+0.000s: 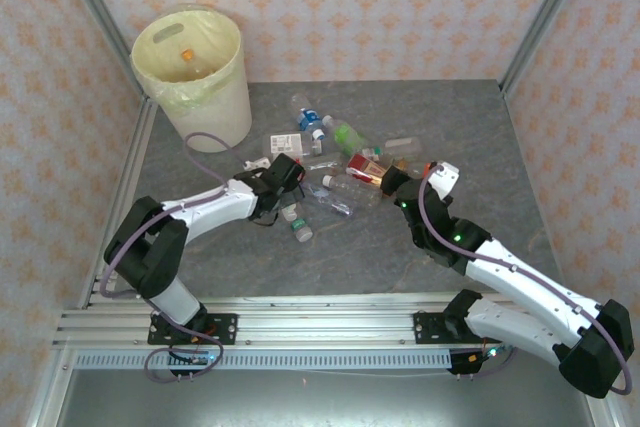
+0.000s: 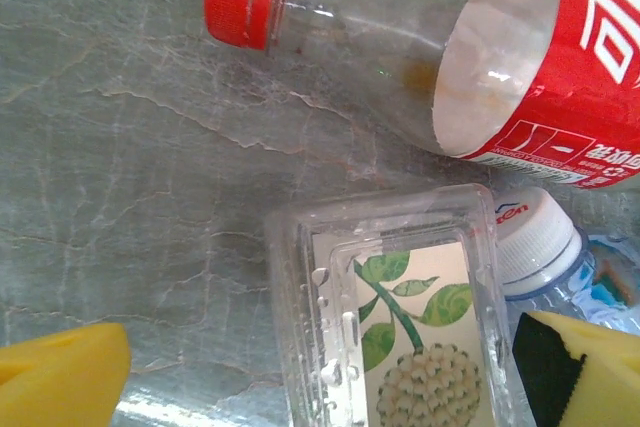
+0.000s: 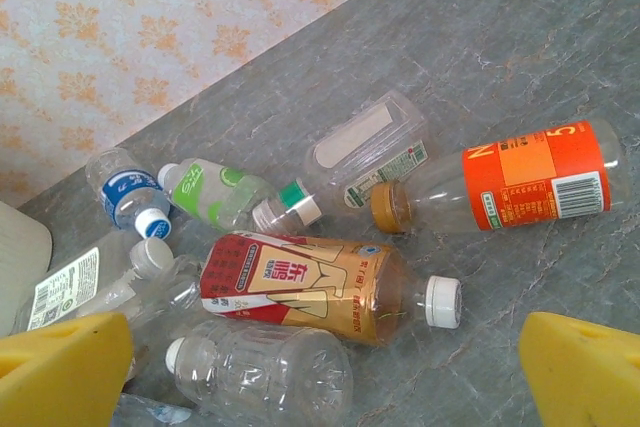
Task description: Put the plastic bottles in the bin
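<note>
My left and right jaws alike stand wide open and empty over the plastic bottles [image 1: 345,135] scattered in the middle of the counter [image 1: 400,257], with the bin [image 1: 220,107] well apart at the far left corner. My left jaws straddle the clear leaf-labelled bottle [image 2: 400,317], so I would drop straight, centre it, and keep the white-capped bottle [image 2: 535,242] just beside it out of the pinch before closing.

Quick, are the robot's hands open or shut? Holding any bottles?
Left gripper: open, holding nothing.
Right gripper: open, holding nothing.
</note>
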